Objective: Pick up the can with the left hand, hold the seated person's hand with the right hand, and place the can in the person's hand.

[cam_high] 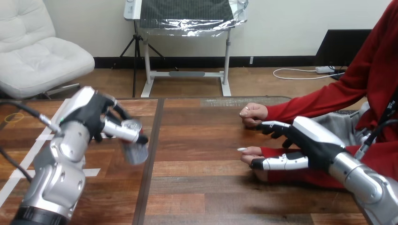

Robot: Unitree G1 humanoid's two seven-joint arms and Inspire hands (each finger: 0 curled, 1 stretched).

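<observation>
Blurred can (pixel 135 152) in left robot hand (pixel 94 115)

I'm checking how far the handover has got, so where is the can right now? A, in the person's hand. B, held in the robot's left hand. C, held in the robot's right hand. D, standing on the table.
B: the left hand has its fingers curled round the can, at the view's left.

Wooden table (pixel 202 187): white tape (pixel 91 172) left; person's far hand (pixel 254 114), near hand (pixel 251 153) right.
</observation>
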